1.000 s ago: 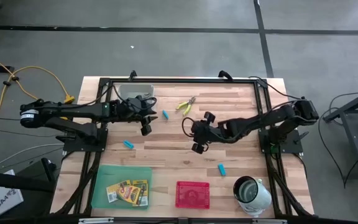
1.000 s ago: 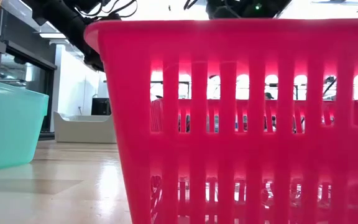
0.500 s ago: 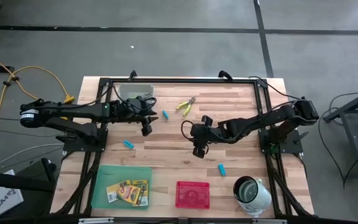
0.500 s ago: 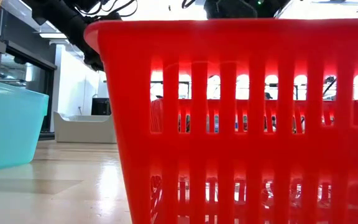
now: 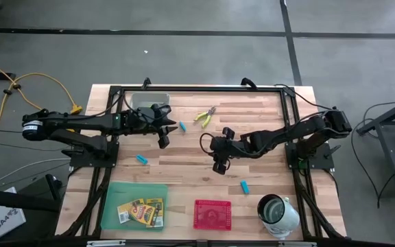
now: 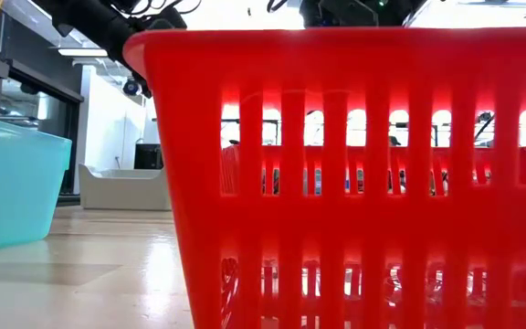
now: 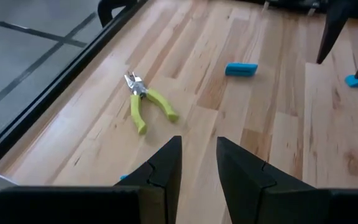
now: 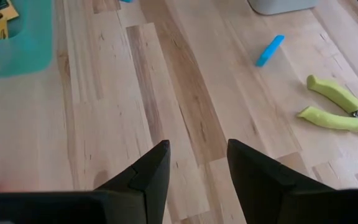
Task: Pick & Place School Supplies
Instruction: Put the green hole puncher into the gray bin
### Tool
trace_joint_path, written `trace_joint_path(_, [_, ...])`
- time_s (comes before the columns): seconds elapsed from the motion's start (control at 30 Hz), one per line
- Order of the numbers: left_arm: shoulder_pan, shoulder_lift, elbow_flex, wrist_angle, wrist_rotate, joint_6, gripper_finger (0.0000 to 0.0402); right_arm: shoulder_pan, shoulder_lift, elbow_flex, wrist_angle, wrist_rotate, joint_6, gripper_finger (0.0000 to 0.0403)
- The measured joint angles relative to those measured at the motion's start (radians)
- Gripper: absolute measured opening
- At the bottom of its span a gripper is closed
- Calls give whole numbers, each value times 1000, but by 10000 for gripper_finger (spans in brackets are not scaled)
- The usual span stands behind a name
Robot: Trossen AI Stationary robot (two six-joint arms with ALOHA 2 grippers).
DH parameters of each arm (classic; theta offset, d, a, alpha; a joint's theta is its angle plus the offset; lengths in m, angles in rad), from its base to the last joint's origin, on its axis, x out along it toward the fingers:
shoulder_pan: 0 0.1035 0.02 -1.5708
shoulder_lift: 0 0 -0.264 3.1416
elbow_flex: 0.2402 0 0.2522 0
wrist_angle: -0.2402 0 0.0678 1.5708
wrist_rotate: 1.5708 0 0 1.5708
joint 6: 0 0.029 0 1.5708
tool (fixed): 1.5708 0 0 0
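Pliers (image 5: 205,116) lie free between both empty grippers: left gripper (image 7: 197,163) narrowly parted, right gripper (image 8: 197,163) wider. Red tray (image 6: 354,174) blocks the low view.

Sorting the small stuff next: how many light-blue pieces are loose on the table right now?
3 visible: one beside the left gripper, one above the green tray, one near the cup. A fourth may be hidden.
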Motion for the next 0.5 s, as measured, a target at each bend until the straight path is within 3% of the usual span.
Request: trace_joint_path(0.5, [2, 14, 0, 6, 27, -89, 95, -16, 0, 0, 37, 3, -91, 153])
